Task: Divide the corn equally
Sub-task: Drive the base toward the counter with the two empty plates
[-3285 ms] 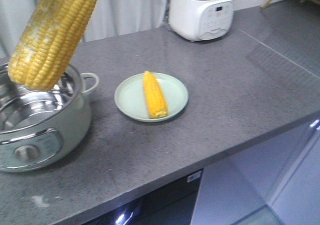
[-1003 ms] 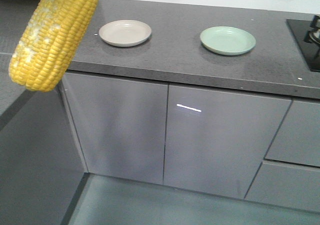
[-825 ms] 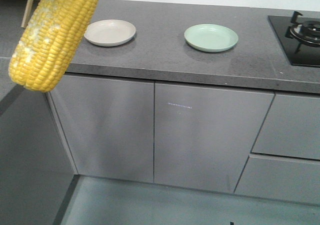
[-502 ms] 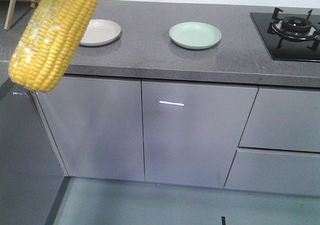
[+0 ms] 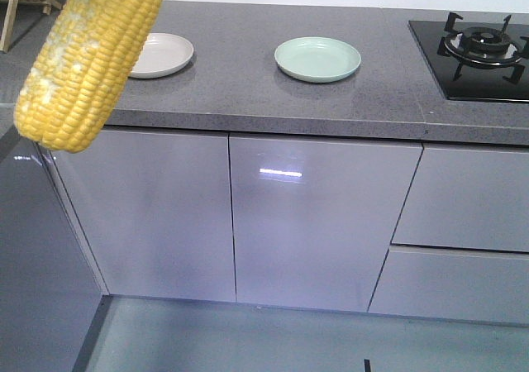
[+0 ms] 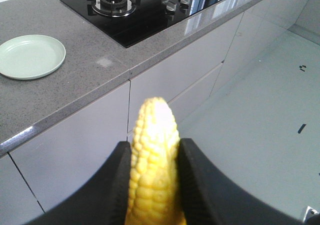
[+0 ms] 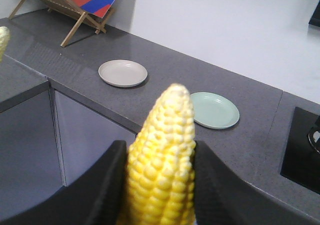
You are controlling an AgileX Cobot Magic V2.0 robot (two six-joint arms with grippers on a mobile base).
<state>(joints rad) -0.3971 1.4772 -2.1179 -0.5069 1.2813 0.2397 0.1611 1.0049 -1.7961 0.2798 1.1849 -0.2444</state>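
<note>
In right wrist view, corn (image 7: 162, 160), beige plate (image 7: 122, 73)

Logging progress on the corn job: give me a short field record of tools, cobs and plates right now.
left tool: shut on first cob
right tool: shut on second cob
beige plate: empty, on counter
green plate: empty, between beige plate and hob
cobs on plates: none

Both pairs of jaws are smooth, curved, matte black.
</note>
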